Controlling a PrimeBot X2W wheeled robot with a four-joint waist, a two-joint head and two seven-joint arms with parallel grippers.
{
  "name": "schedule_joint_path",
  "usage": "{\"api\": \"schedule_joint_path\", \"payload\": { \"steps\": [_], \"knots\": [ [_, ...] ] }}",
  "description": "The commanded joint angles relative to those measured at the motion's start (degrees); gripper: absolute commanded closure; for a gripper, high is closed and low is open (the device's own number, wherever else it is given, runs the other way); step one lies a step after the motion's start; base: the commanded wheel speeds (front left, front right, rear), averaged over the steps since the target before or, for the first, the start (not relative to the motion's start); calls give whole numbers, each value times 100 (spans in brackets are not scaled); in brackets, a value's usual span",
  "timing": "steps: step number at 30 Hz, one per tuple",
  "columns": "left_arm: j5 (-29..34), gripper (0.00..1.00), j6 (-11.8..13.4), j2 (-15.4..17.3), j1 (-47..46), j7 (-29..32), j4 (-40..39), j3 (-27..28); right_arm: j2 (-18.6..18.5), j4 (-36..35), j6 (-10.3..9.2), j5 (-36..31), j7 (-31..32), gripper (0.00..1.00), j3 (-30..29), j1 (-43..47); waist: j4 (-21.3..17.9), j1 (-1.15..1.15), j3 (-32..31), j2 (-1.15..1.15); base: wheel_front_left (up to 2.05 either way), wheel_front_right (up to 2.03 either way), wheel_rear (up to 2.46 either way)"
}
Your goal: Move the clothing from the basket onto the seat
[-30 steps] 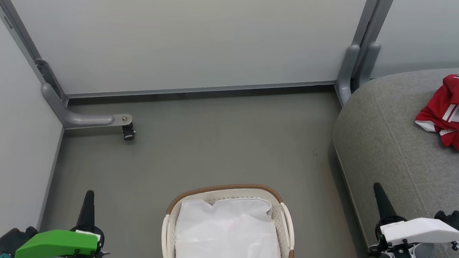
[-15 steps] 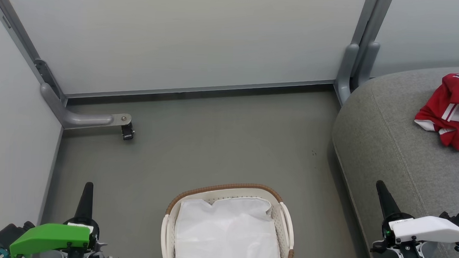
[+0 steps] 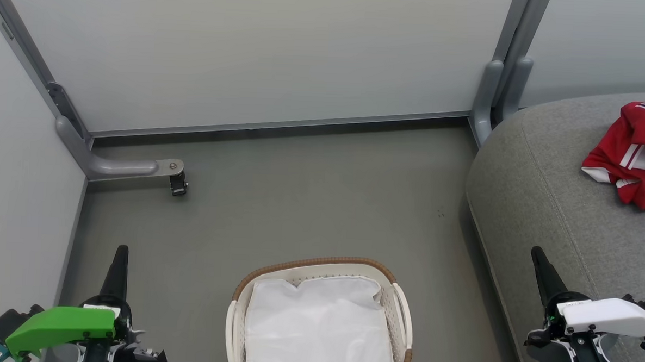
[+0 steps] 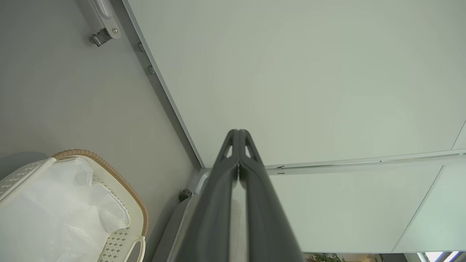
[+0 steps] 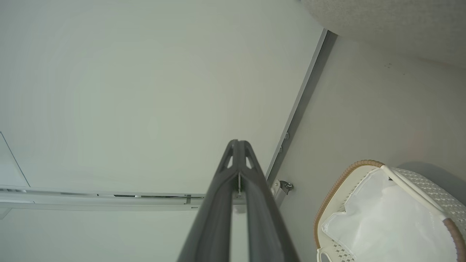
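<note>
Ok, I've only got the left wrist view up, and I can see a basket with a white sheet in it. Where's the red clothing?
Observer: In the head view the clothing lies crumpled on top of the grey seat, off to the robot's right.
Operator: And the right pincer, is it carrying anything?
Observer: No. The right pincer is shut with nothing in it, low at the right by the seat's edge.
Operator: What about the basket's other side?
Observer: In the right wrist view the white sheet lies up against the basket wall on that side too.
</note>
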Motion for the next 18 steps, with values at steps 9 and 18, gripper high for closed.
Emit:
{"api": "schedule_joint_path", "payload": {
  "steps": [9, 18],
  "knots": [
    [-422, 100, -60, 10, -184, 121, -49, 72, -34, -56, -3, 430, 132, 100, -93, -81, -10, 0, 7, 0, 0, 0, 0],
    [-745, 100, -91, 10, -234, 218, -51, 117, -29, -67, -3, 763, 231, 100, -157, -112, -20, 0, 13, 0, 0, 0, 0]
  ]
}}
